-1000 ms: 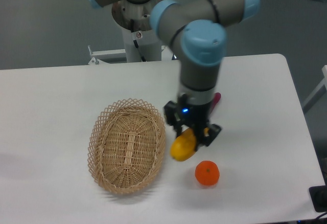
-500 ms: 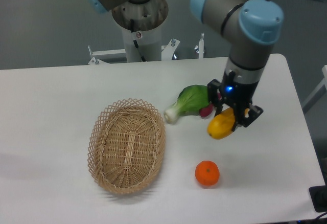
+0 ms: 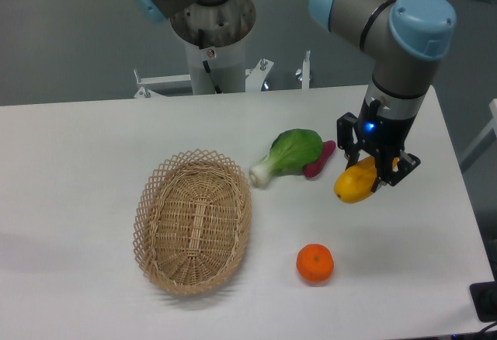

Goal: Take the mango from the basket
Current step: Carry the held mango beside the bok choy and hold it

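Note:
The yellow-orange mango [image 3: 356, 184] hangs well above the table at the right, held between the black fingers of my gripper [image 3: 374, 171], which is shut on it. The tan wicker basket [image 3: 194, 220] lies at the left of centre, well apart from the gripper, and nothing shows inside it.
A green leafy vegetable with a white stalk [image 3: 289, 153] lies between basket and gripper, with a magenta item [image 3: 319, 159] against its right side. A round orange [image 3: 314, 263] sits near the front edge. The arm's base column [image 3: 210, 37] stands behind the table.
The gripper has carried the mango from beside the basket's right rim to the right and farther back, uncovering the green vegetable and the magenta item.

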Robot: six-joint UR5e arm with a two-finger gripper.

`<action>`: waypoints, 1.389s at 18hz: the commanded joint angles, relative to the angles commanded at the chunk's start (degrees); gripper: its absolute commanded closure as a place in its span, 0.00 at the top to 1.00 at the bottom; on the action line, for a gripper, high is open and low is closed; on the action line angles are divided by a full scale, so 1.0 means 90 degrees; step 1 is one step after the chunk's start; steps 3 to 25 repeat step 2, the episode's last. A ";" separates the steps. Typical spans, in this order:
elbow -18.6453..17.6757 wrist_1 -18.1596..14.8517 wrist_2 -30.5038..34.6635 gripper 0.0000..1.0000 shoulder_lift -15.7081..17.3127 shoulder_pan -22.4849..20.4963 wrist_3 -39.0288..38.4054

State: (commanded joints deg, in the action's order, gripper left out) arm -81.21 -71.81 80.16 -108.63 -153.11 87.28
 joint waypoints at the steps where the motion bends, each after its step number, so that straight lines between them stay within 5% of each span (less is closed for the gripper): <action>1: 0.0010 -0.0010 0.0000 0.47 0.0010 -0.0010 0.0000; 25: 0.0010 -0.0010 0.0000 0.47 0.0010 -0.0019 0.0000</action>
